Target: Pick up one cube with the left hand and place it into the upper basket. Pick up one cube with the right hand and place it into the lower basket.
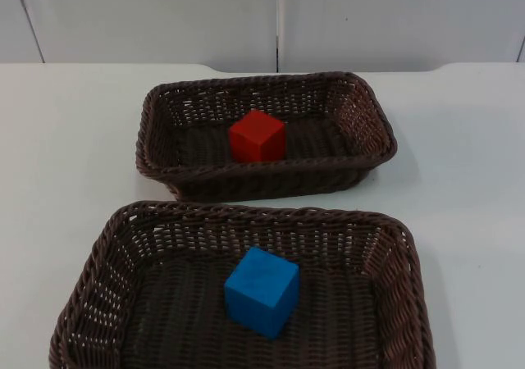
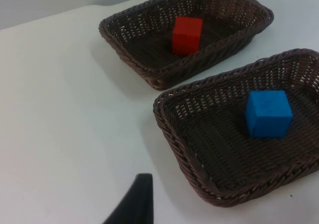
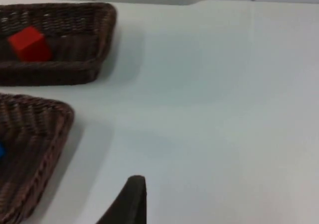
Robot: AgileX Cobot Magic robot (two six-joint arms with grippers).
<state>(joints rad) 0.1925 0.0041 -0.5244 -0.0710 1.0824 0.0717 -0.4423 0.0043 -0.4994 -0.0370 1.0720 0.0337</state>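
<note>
My left gripper (image 2: 137,204) hangs over bare white table (image 2: 65,109) beside the baskets, and with one black fingertip (image 2: 141,196) in sight I cannot tell whether it is open or closed. My right gripper (image 3: 130,201) hangs over the table on the other side, one fingertip (image 3: 134,191) in sight, and I cannot tell its state either.

Top view: the upper basket (image 1: 164,107), dark brown wicker, sits at 12 o'clock, the lower basket (image 1: 107,246) at 6 o'clock, the two close but apart. The red cube (image 1: 257,135) rests inside the upper basket, near its front wall. The blue cube (image 1: 262,291) rests about midway in the lower basket. The grey partition wall (image 1: 148,16) closes the far edge.

Left wrist view: I see both baskets, the red cube in the farther one and the blue cube in the nearer one.

Right wrist view: the red cube lies in the upper basket; a sliver of blue shows at the lower basket's edge.
</note>
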